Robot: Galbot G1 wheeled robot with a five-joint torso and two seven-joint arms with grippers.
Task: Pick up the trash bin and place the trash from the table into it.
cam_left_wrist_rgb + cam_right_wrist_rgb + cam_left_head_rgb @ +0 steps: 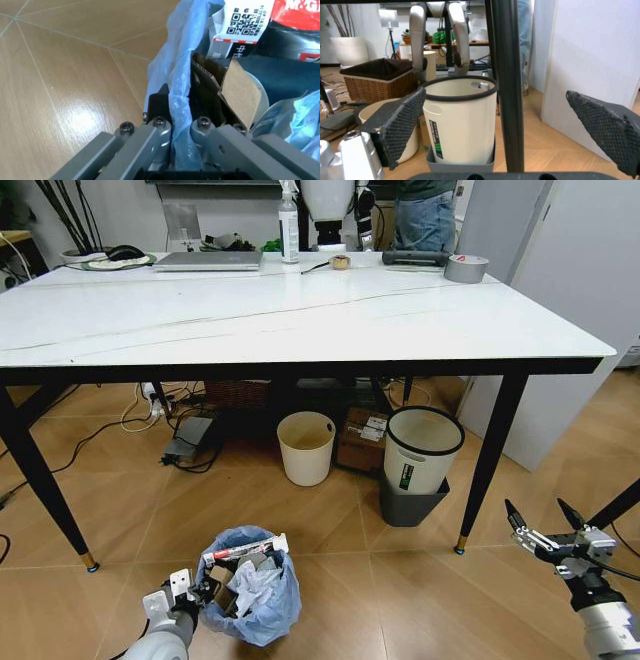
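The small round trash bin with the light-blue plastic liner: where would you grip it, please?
At the rim of the small round trash bin with the light-blue plastic liner, from above, one finger inside and one outside. The wall is thin and upright, and the left gripper already pinches it there.

Our left gripper (197, 595) low at our left, fingers pinched together, our right gripper (545, 525) low at right, fingers spread wide

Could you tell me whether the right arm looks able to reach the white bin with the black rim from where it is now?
Probably yes. The right gripper hangs open, low near the floor, facing the white bin, but a black table leg stands directly between them, so it would likely need to go around it.
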